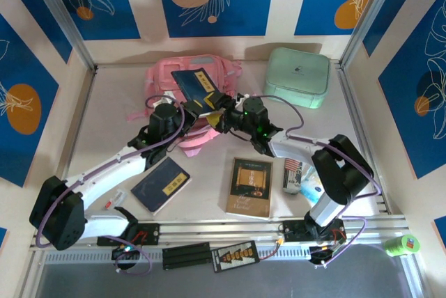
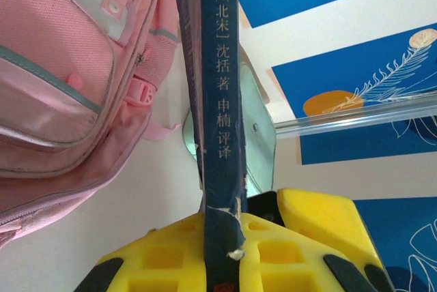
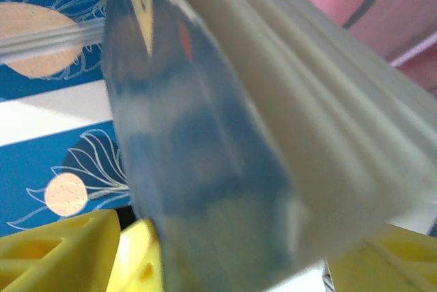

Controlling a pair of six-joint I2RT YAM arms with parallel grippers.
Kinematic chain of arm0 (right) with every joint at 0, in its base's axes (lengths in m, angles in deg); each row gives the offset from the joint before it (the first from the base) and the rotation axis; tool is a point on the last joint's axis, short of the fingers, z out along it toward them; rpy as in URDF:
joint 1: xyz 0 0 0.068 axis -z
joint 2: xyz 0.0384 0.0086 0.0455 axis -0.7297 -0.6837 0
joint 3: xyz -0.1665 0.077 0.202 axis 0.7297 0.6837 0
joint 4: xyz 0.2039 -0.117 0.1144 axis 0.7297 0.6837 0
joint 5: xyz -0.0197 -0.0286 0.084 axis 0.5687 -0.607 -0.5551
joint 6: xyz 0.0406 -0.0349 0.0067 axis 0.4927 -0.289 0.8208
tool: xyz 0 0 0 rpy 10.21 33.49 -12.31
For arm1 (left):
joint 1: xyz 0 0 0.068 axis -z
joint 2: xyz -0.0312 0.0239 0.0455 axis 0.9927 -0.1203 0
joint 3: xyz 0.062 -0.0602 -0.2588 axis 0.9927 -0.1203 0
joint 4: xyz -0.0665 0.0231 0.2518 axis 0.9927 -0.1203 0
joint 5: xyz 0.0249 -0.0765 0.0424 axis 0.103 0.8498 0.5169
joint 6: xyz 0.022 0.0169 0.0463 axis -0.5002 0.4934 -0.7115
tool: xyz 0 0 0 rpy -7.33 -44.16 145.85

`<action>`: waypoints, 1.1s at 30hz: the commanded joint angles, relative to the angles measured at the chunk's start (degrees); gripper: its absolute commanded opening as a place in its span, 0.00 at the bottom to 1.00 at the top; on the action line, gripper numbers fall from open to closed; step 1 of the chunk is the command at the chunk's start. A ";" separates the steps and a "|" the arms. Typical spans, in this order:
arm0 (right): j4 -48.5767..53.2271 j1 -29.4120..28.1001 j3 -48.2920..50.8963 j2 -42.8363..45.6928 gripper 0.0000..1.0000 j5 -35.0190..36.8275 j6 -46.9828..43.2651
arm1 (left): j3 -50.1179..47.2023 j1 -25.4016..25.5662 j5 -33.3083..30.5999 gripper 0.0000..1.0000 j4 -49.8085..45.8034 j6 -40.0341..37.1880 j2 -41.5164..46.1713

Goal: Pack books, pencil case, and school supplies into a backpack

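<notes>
**One navy book [image 1: 195,88] held up over the pink backpack [image 1: 164,79]**

Pinched tight by its spine in the left claw [image 2: 222,258], tilted. Yellow fingers [image 3: 61,251] of the right claw [image 1: 224,111] on both sides of the same book; cannot tell if squeezing or loose. Cannot see inside the backpack. Flat on the table [image 1: 115,103]: second navy book [image 1: 161,184] and brown book [image 1: 249,187]. Near the backpack, mint-green box [image 1: 297,76], shut.
</notes>
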 commanded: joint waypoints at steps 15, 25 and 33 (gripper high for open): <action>-2.84 -0.96 -0.02 -4.50 0.24 6.50 2.93 | -0.36 -3.58 1.60 0.00 -1.96 0.44 -1.18; 23.67 -0.10 -1.57 4.70 0.02 11.61 -9.19 | 3.25 -8.12 13.11 0.64 -11.74 -14.21 -5.02; 40.57 0.20 -2.98 14.55 0.01 21.02 -26.32 | 10.79 -12.96 13.15 0.97 -29.89 -38.30 -8.42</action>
